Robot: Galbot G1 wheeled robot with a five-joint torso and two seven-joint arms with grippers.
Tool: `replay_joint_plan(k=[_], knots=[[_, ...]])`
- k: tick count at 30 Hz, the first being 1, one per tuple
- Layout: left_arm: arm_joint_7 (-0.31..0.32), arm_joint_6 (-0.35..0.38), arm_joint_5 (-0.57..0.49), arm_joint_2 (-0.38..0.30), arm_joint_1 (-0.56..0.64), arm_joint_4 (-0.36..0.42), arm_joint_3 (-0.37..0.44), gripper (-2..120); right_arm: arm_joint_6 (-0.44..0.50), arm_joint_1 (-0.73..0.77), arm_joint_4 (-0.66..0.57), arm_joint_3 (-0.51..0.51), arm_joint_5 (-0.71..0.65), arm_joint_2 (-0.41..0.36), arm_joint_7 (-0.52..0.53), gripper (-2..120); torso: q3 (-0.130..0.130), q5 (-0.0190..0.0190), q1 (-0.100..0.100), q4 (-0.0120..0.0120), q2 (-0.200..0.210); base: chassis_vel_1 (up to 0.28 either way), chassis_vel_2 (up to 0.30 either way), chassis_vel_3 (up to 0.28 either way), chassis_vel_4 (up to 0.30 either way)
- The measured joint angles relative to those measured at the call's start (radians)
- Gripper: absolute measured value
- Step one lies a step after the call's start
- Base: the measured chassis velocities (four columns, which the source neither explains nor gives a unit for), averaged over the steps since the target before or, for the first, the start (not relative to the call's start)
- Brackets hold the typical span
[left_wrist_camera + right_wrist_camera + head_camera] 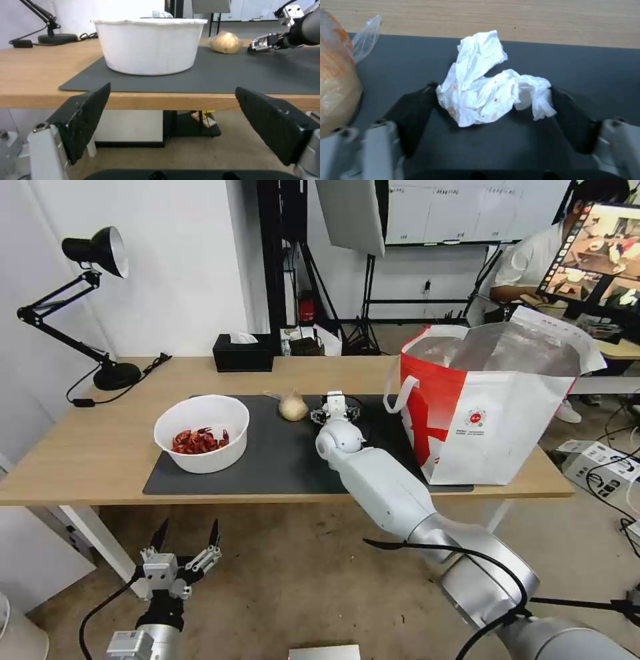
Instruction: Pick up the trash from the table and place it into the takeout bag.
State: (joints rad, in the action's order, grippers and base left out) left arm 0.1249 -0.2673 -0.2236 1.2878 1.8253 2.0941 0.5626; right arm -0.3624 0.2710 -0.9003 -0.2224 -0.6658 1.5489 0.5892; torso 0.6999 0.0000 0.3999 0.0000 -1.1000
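My right arm [393,493] reaches forward, its gripper [493,105] low and spread wide — fingers [413,112] apart. My left gripper [187,547] hangs low — fingers upward, spread open.

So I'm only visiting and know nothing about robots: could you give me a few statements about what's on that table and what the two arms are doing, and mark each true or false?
1. The right gripper has its fingers open on either side of the crumpled white tissue. True.
2. The white bowl is empty. False: it holds red crayfish shells.
3. The left gripper is over the table reaching for the bowl. False: it sits open below the table's front edge, holding nothing.
4. The takeout bag stands upright at the table's right end. True.
5. The small cream knotted bag is already inside the takeout bag. False: it lies on the dark mat, beside the right gripper.
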Motion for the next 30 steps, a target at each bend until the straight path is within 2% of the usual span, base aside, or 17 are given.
replay_joint_plan(k=[1,4,5,7,8,11,12,15,16,22,30], knots=[[0.000,0.000,0.000,0.000,0.000,0.000,0.000,100,0.000,0.000,0.000,0.000,0.000,0.000,0.000,80,0.000,0.0000,0.000,0.0000,0.000,0.000,0.000,0.000,0.000],[0.000,0.001,0.000,-0.002,-0.002,-0.002,-0.003,100,0.004,0.000,0.003,0.002,0.000,0.000,-0.005,65,0.000,0.0000,0.000,0.0001,0.000,0.000,0.000,0.000,0.000],[0.000,0.001,0.000,-0.002,-0.002,-0.002,-0.003,100,0.004,0.000,0.003,0.002,0.000,0.000,-0.005,65,0.000,0.0000,0.000,0.0001,0.000,0.000,0.000,0.000,0.000],[0.000,0.003,0.000,-0.003,-0.003,-0.003,-0.007,100,0.006,0.000,0.004,0.002,0.000,-0.002,-0.008,55,0.000,0.0000,0.000,0.0001,0.000,0.000,0.000,0.000,0.000],[0.000,0.003,0.000,-0.003,-0.003,-0.003,-0.007,100,0.006,0.000,0.004,0.002,0.000,-0.002,-0.008,55,0.000,0.0000,0.000,0.0001,0.000,0.000,0.000,0.000,0.000],[0.000,0.005,0.000,-0.004,-0.007,-0.005,-0.012,100,0.007,-0.003,0.005,0.002,0.001,-0.005,-0.009,42,0.000,0.0000,0.000,0.0000,0.000,0.000,0.000,0.000,0.000],[0.000,0.005,0.000,-0.004,-0.007,-0.005,-0.012,100,0.007,-0.003,0.005,0.002,0.001,-0.005,-0.009,42,0.000,0.0000,0.000,0.0000,0.000,0.000,0.000,0.000,0.000],[0.000,0.006,0.000,-0.004,-0.009,-0.008,-0.018,100,0.008,-0.005,0.004,0.000,0.001,-0.008,-0.010,25,0.000,0.0000,0.000,-0.0001,0.000,0.000,0.000,0.000,0.000],[0.000,0.006,0.000,-0.004,-0.009,-0.008,-0.018,100,0.008,-0.005,0.004,0.000,0.001,-0.008,-0.010,25,0.000,0.0000,0.000,-0.0001,0.000,0.000,0.000,0.000,0.000],[0.001,0.006,-0.001,-0.007,-0.010,-0.009,-0.020,100,0.010,-0.006,0.002,-0.002,0.000,-0.009,-0.011,1,0.000,0.0000,0.000,-0.0001,0.000,0.000,0.000,0.000,0.000],[0.001,0.006,-0.001,-0.005,-0.011,-0.012,-0.026,100,0.013,-0.002,-0.015,-0.009,0.001,-0.014,-0.011,0,0.000,0.0000,0.000,-0.0001,0.000,0.000,0.000,0.000,0.000]])
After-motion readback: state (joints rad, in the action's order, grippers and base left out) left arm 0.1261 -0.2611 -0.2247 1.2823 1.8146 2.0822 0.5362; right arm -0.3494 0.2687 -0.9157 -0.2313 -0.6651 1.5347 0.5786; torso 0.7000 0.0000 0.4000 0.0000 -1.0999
